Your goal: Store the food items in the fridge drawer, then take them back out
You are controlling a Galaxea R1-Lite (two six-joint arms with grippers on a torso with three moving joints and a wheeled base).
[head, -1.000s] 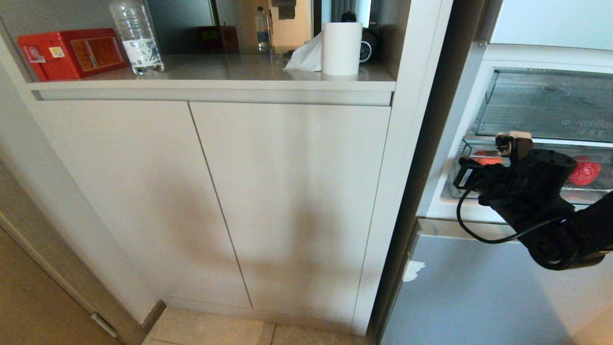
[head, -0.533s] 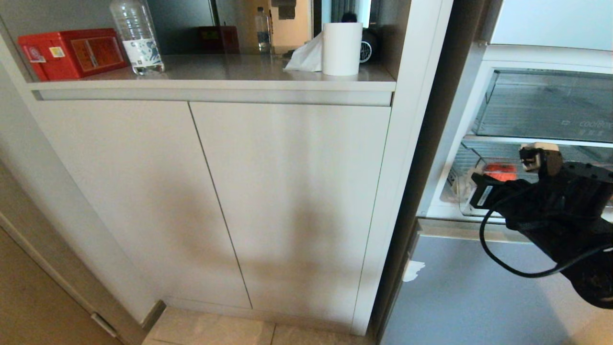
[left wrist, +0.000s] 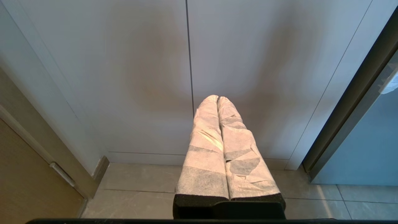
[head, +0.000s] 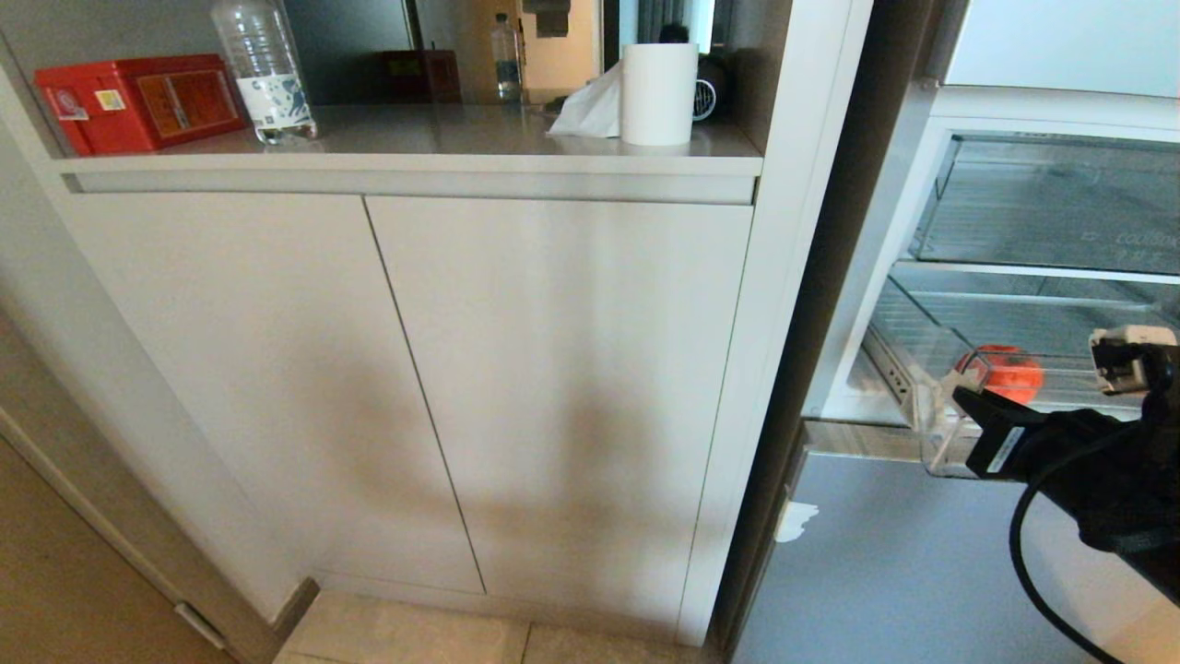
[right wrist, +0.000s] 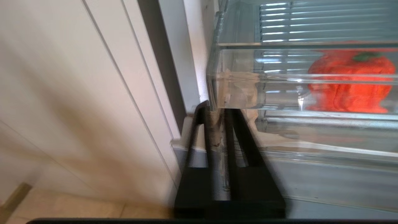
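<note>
The fridge drawer [head: 929, 433], clear plastic with whitish tape on a front corner [right wrist: 241, 90], stands pulled out of the fridge at the right of the head view. A round red food item [head: 1005, 373] lies inside it near that corner, and it also shows through the drawer's wall [right wrist: 348, 81] in the right wrist view. My right gripper [right wrist: 215, 110] is below the taped corner, its black fingers a narrow gap apart with the drawer's thin front edge between them. My left gripper [left wrist: 217, 99] is parked low, shut and empty, pointing at the cabinet doors.
A deeper clear bin [head: 1051, 203] with faint lettering sits above the drawer. The grey lower fridge door [head: 903, 553] is shut below it. White cabinet doors [head: 553, 369] fill the left. On the counter stand a red box [head: 138, 97], a bottle [head: 263, 69] and a paper roll [head: 657, 92].
My right arm has drawn back toward me. The drawer has slid out with it. The red item now lies out from under the shelf.
</note>
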